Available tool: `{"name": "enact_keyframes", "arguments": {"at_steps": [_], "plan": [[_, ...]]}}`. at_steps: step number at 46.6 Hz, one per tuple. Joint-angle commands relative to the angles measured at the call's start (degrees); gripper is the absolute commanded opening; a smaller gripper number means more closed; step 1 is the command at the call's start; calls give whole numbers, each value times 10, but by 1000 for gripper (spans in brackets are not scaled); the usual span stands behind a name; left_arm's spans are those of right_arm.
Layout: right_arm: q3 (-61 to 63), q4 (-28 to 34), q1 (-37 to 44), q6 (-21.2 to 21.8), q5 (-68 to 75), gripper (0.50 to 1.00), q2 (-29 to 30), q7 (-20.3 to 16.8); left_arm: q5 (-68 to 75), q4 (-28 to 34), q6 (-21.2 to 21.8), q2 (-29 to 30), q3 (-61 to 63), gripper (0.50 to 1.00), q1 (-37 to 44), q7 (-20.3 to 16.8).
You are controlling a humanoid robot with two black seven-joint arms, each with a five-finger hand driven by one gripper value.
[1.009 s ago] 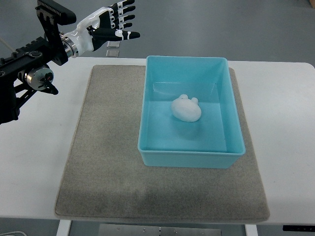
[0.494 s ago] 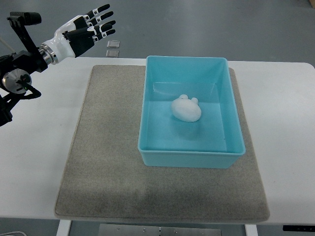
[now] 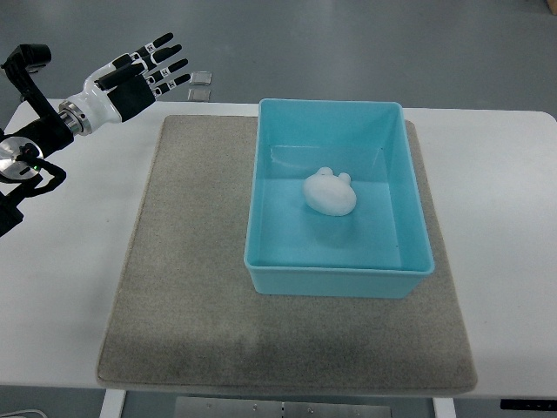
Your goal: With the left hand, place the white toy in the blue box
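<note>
The white toy (image 3: 330,192) lies on the floor of the blue box (image 3: 409,196), a little behind its middle. The box stands on the right half of a grey mat (image 3: 191,261). My left hand (image 3: 144,75) hovers at the upper left, past the mat's far left corner and well away from the box. Its fingers are spread and hold nothing. The right arm does not show.
The white table (image 3: 505,218) carries the mat. Two small pale tiles (image 3: 200,85) lie on the floor beyond the table's far edge, just right of my left hand. Bare mat stretches left of and in front of the box.
My left hand has drawn back to the left and slightly down, away from the box, with its arm pulling toward the picture's left edge. The toy and box have stayed put.
</note>
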Motion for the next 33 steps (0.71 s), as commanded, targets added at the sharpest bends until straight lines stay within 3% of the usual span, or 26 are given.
{"name": "enact_keyframes", "arguments": {"at_steps": [1, 12, 33], "plan": [[0, 0, 0, 0, 0, 936, 0, 0, 1, -1, -1, 0, -22, 999, 14, 0], [0, 0, 0, 0, 0, 936, 0, 0, 2, -1, -1, -3, -61, 999, 33, 17], [0, 0, 0, 0, 0, 936, 0, 0, 2, 1, -1, -5, -62, 999, 32, 17]]}}
